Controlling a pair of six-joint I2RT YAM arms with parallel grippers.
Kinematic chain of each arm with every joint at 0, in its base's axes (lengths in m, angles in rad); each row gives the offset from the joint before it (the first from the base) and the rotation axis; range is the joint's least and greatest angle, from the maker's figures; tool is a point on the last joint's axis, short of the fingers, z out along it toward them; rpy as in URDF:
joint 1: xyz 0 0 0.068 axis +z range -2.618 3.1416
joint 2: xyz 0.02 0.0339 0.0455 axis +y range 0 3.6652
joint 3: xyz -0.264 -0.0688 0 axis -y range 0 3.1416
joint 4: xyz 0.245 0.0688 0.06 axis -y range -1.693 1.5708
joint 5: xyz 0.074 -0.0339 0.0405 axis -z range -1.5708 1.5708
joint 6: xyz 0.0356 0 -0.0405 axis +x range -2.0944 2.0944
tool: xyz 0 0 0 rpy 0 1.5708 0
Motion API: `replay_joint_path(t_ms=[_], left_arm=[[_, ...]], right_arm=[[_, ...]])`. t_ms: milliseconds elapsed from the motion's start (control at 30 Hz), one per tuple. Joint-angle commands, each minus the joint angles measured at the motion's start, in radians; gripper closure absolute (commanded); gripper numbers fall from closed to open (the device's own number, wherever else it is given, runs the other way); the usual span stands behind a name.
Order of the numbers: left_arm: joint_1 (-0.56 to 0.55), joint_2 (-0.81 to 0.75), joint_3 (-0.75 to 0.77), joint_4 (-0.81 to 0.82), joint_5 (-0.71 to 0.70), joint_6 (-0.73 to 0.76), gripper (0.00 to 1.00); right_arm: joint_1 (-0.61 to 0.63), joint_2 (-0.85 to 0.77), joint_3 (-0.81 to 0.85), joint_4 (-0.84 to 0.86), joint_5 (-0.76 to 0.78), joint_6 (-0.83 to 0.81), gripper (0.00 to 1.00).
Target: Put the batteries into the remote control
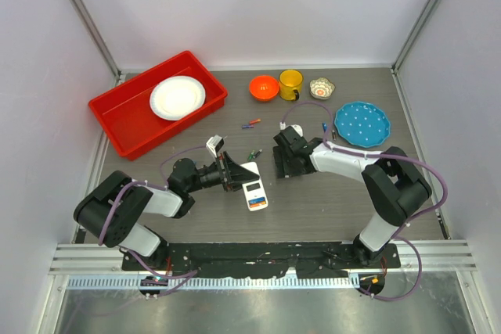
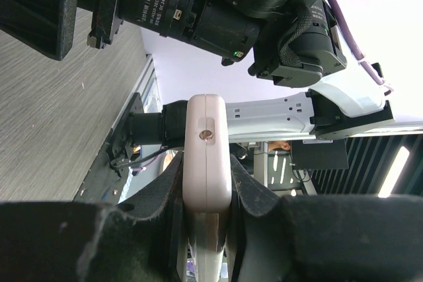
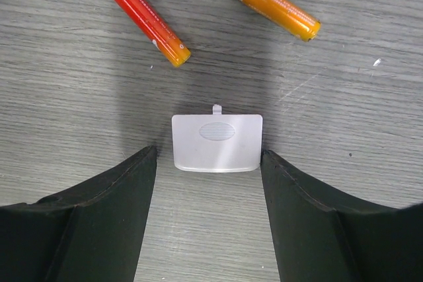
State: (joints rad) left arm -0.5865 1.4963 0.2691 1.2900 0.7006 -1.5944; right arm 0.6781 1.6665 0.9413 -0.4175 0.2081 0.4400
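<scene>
My left gripper (image 1: 233, 174) is shut on the white remote control (image 1: 254, 189), which is held off the table, back side up, with its open battery slot toward the near edge. In the left wrist view the remote (image 2: 208, 143) shows edge-on, clamped between both fingers (image 2: 165, 189). My right gripper (image 1: 282, 156) is open and low over the table. In the right wrist view its fingers (image 3: 112, 196) flank a small white square cover piece (image 3: 217, 142) without touching it. A red battery (image 3: 150, 22) and an orange battery (image 3: 274, 6) lie just beyond the cover. Further batteries lie mid-table (image 1: 250, 123), one greenish (image 1: 254, 153) and one blue (image 1: 325, 127).
A red bin (image 1: 125, 119) holding a white plate (image 1: 178, 97) stands at the back left. An orange bowl (image 1: 264, 87), a yellow mug (image 1: 290, 84), a small patterned bowl (image 1: 322, 87) and a blue plate (image 1: 362, 123) stand along the back right.
</scene>
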Motion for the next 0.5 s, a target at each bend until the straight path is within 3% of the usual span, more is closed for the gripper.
replay_joint_path(t_ms=[0, 367, 467], left_arm=[[0.005, -0.021, 0.007, 0.256, 0.004, -0.004, 1.00], [0.005, -0.022, 0.010, 0.256, 0.002, -0.002, 1.00], [0.005, -0.021, 0.010, 0.256, 0.000, -0.002, 1.00]], right_arm=[[0.020, 0.029, -0.052, -0.083, -0.001, 0.031, 0.31], [0.020, 0.018, -0.085, -0.064, -0.018, 0.040, 0.40], [0.020, 0.018, -0.088, -0.060, -0.018, 0.040, 0.47]])
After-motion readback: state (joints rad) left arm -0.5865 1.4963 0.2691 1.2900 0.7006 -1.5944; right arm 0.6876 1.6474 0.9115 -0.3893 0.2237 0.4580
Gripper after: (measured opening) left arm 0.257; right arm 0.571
